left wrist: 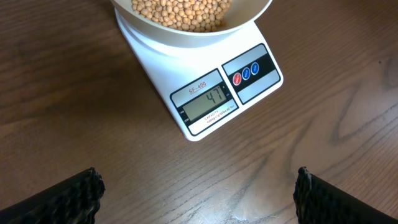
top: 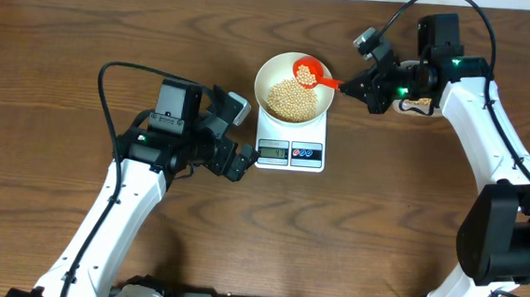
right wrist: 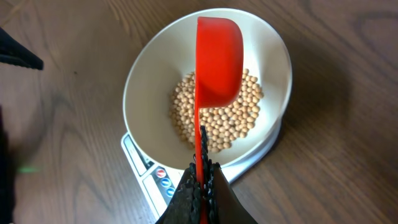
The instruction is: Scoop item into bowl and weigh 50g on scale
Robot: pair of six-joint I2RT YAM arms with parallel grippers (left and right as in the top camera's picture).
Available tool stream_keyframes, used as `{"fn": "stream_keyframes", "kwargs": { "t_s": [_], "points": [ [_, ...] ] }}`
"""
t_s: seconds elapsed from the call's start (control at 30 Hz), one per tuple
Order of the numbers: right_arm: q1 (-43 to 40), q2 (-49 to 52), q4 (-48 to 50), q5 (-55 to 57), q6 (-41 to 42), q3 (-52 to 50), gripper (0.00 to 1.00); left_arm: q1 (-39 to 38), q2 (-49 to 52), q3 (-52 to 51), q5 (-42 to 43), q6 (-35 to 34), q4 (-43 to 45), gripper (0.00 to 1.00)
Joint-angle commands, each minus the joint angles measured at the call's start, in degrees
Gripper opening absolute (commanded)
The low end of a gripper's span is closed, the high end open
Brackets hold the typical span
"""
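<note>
- The right gripper (right wrist: 200,182) was clamped tight on the thin handle of a red scoop (right wrist: 217,59), with its fingers pressed flat against both sides of the handle.
- The scoop reached out from the fingers, and its head hung above the inside of the bowl (right wrist: 140,93), near the far rim.
- From overhead, a few pale beans showed in the scoop's head.
- The white bowl sat on the platform of the scale (left wrist: 205,106).
- The beans (right wrist: 217,127) lay in a heap on the bottom of the bowl, leaving the upper wall bare.
- The left gripper (left wrist: 199,196) stood spread wide with nothing between its fingers. It was well above the wooden table (top: 67,41), just to the left of the scale and touching neither scale nor bowl.
- In the left wrist view the scale's grey display read 47, with a red and a blue button just beside it.
- Seen from overhead, the scale sat between the two arms, with its display end nearest the left gripper.
</note>
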Motion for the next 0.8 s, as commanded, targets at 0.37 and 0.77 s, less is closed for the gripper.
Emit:
{"fn": "stream_keyframes", "kwargs": {
  "t_s": [0.37, 0.77],
  "points": [
    [1.3, 0.4, -0.1, 1.9, -8.5, 0.0, 0.01, 0.0, 0.2, 0.0, -0.3, 0.3, -0.2, 1.00],
    [1.1, 0.4, -0.1, 0.9, -5.0, 0.0, 0.01, 0.0, 0.2, 0.0, -0.3, 0.3, -0.2, 1.00]
  ]
}}
